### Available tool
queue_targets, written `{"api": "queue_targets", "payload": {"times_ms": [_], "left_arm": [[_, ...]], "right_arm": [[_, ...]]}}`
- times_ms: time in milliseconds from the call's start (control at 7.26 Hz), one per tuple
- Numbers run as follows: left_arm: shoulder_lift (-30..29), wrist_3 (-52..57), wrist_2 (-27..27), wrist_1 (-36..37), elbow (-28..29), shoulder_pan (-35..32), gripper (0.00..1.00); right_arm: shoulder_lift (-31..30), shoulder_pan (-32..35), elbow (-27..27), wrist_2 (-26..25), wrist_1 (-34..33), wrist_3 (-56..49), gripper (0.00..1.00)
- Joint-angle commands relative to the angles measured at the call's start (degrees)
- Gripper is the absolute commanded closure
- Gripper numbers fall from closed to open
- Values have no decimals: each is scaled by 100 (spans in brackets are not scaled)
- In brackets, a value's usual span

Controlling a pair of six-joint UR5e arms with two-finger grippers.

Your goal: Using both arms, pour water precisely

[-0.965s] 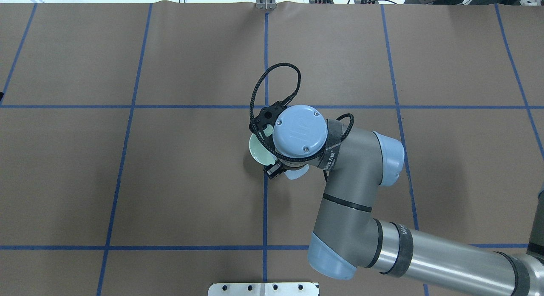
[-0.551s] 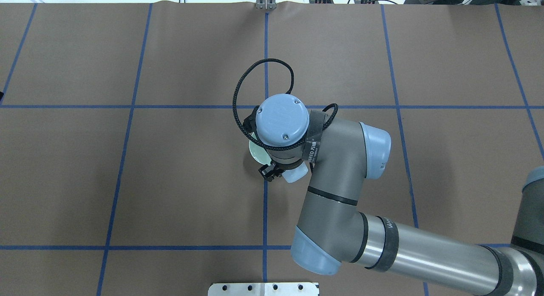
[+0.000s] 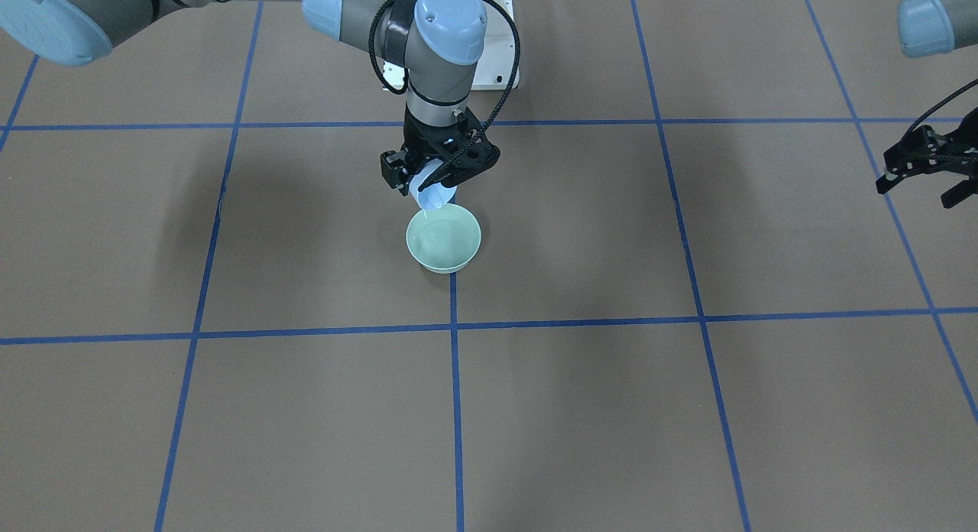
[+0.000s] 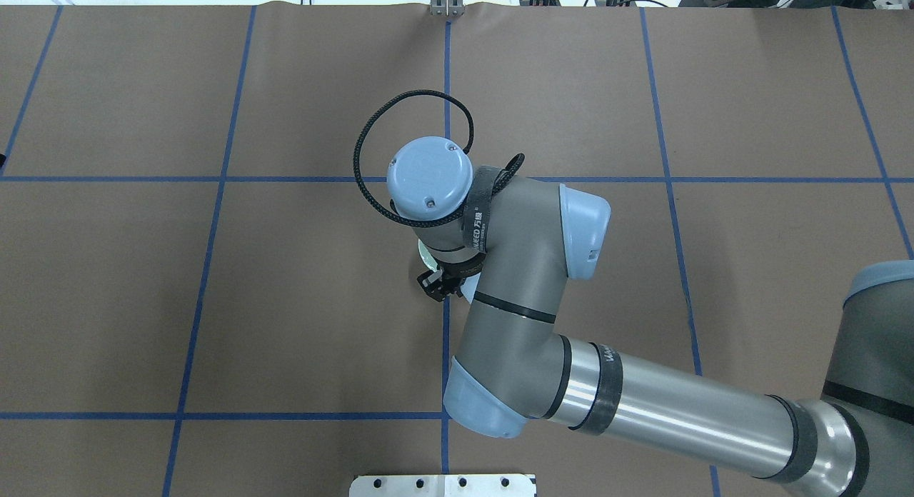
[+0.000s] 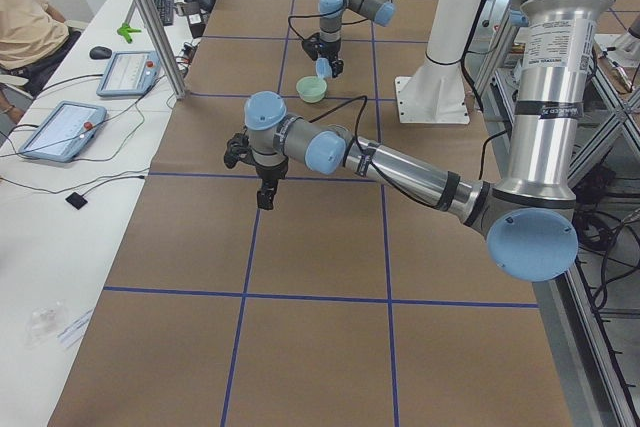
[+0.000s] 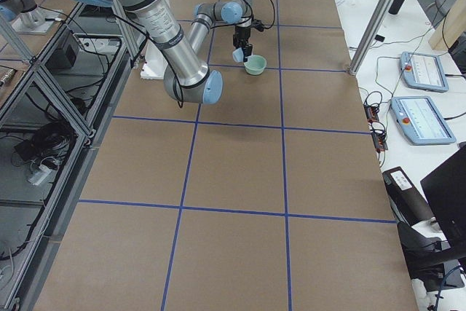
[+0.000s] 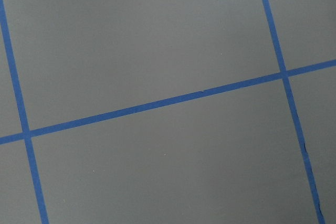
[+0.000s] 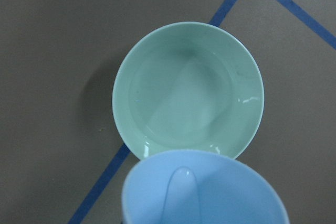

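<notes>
While the right gripper clamps one tilted blue cup, one green bowl of water sits just below. The left gripper gapes empty.

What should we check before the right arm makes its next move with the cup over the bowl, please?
1. Grip: right gripper shut on cup, ok.
2. Aim: cup lip overlaps bowl's near rim, ok.
3. Stance: bowl upright on table, ok.
4. Level: water in bowl below rim, ok.
5. Remainder in cup: cannot tell.
6. Clearance: left gripper open, far from bowl, ok.
</notes>
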Motion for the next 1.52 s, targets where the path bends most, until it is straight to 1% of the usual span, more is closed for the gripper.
{"api": "queue_targets", "payload": {"times_ms": [0,276,413,551,689,827,1103,1378], "left_arm": [[0,-9,-73,0,-4,0,0],[0,-9,-73,0,-4,0,0],[0,-9,-73,0,-13,0,0],[0,-9,-73,0,-13,0,0],[0,-9,-108,0,-4,0,0],[0,-9,-108,0,5,0,0],[0,-9,-108,0,5,0,0],[0,-9,-117,0,-4,0,0]], "right_arm": [[260,9,-171,30,-455,44,100],[278,70,-180,74,-491,44,100],[435,105,-232,170,-787,44,100],[880,149,-572,267,-1173,44,100],[1163,176,-949,346,-1221,44,100],[1210,176,-1066,364,-1230,27,100],[1385,185,-1068,382,-1859,-17,100],[1439,290,-1076,408,-2108,-297,100]]}}
